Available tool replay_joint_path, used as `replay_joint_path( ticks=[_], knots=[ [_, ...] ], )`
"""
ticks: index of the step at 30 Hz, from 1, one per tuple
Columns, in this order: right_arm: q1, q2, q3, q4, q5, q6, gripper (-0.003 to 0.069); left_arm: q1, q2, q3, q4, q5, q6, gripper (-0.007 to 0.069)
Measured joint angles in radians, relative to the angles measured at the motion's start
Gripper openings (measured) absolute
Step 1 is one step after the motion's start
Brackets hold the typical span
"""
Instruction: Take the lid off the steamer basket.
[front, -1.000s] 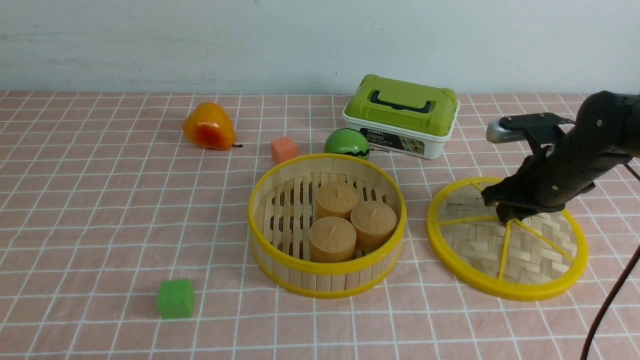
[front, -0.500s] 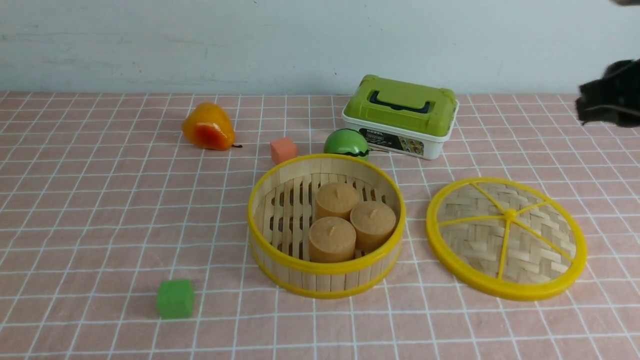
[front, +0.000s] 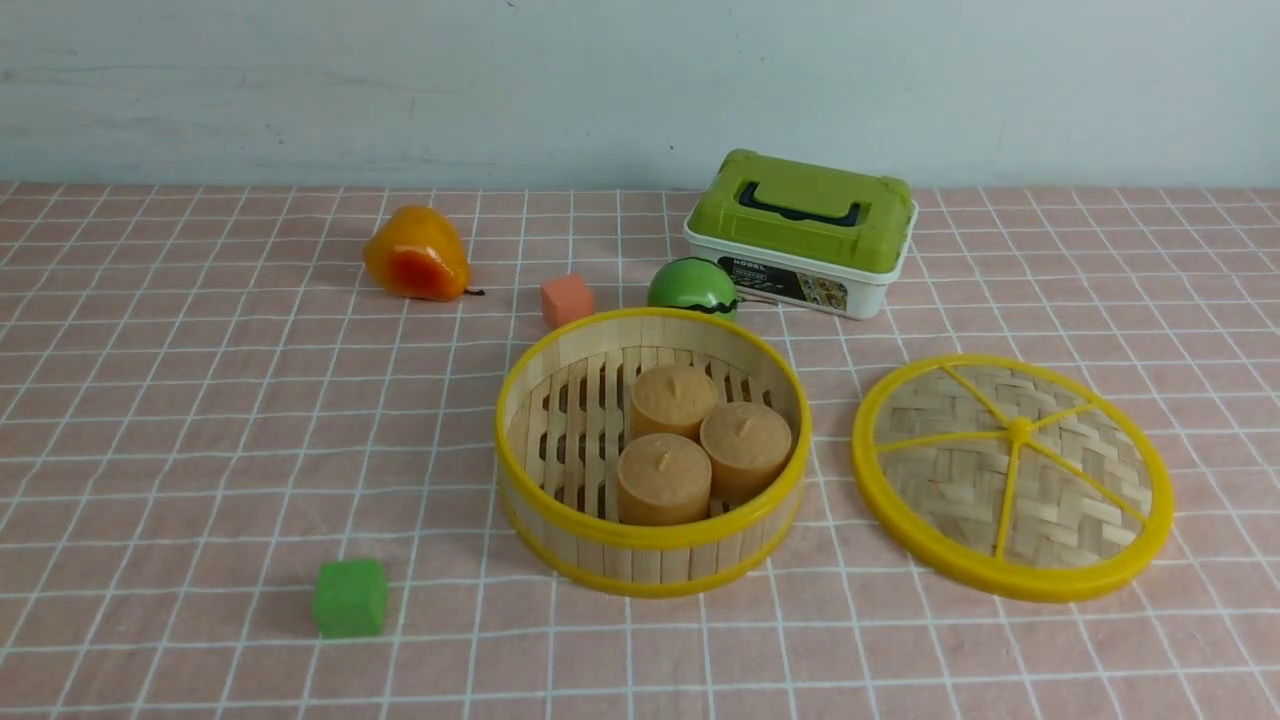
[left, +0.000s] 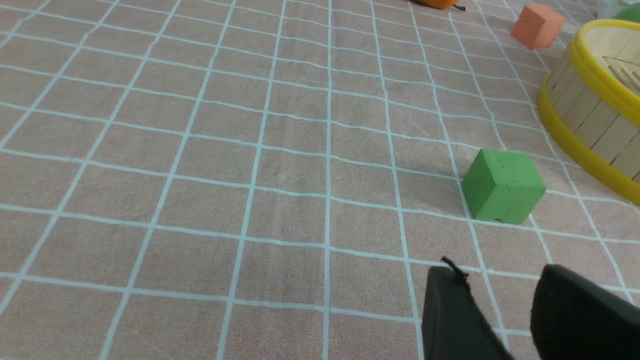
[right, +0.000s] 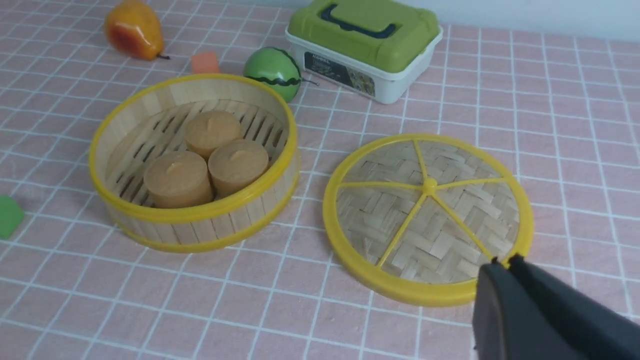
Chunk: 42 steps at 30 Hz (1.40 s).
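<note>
three tan cylinders (front: 664, 478) stand bunched together, touching, inside the steamer basket (front: 650, 560). they sit toward the right side of its slatted floor. the basket sits uncovered near the middle of the counter (front: 200, 450), which is spread with a pink cloth gridded in white. the lid (front: 1010, 480) lies flat on the counter just to the right of the basket. it is close to the basket but apart from it, with its yellow spokes and centre knob facing up.

the right end effector (right: 505, 262) shows only in the right wrist view. its dark fingers are pressed together with just a thin seam between them, and they grip nothing. its tips overlap the lid's yellow rim in that view, and its height above the rim cannot be told. the left end effector (left: 500, 280) shows only in the left wrist view. its two dark fingers stand a little apart, with only cloth between them. a green cube (front: 350, 597) lies near it, off to the front left of the basket.

behind the basket, a green striped ball (front: 693, 286) rests just past the far rim. a white box with green lid (front: 800, 235) stands behind and to the right of the ball. an orange cube (front: 567, 299) sits left of the ball, and a toy pear (front: 416, 253) lies farther left.
</note>
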Motion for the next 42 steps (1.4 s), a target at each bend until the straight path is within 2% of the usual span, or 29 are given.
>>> replay_joint_path(
  ticks=[4, 12, 16, 19, 20, 21, 26, 30, 33, 42],
  knots=[
    [0.0, -0.093, 0.043, -0.063, -0.003, 0.001, -0.0021, 0.0, 0.0, 0.0, 0.0, 0.0, 0.0, 0.0239],
    [0.0, -0.16, 0.052, -0.093, 0.114, 0.001, -0.0016, 0.0, 0.0, 0.0, 0.0, 0.0, 0.0, 0.0239],
    [0.0, -0.163, 0.057, -0.129, 0.084, 0.0, -0.0013, 0.0, 0.0, 0.0, 0.0, 0.0, 0.0, 0.0239],
    [0.0, -0.169, 0.095, -0.156, 0.005, 0.0, -0.001, 0.0, 0.0, 0.0, 0.0, 0.0, 0.0, 0.0239],
    [0.0, -0.172, 0.161, -0.164, -0.107, 0.0, -0.0008, 0.0, 0.0, 0.0, 0.0, 0.0, 0.0, 0.0239],
    [0.0, -0.174, 0.17, -0.164, -0.121, 0.0, -0.0008, 0.0, 0.0, 0.0, 0.0, 0.0, 0.0, 0.0239],
    [0.0, -0.226, 0.5, -0.163, -0.533, 0.05, -0.0004, 0.0, 0.0, 0.0, 0.0, 0.0, 0.0, 0.0239],
    [-0.002, -0.297, 0.679, -0.163, -0.652, 0.109, -0.0003, 0.0, 0.0, 0.0, 0.0, 0.0, 0.0, 0.0239],
    [-0.03, -0.378, 0.773, -0.169, -0.641, 0.166, -0.0003, 0.0, 0.0, 0.0, 0.0, 0.0, 0.0, 0.0239],
    [-0.074, -0.447, 0.78, -0.218, -0.456, 0.189, 0.001, 0.0, 0.0, 0.0, 0.0, 0.0, 0.0, 0.0239]
  ],
)
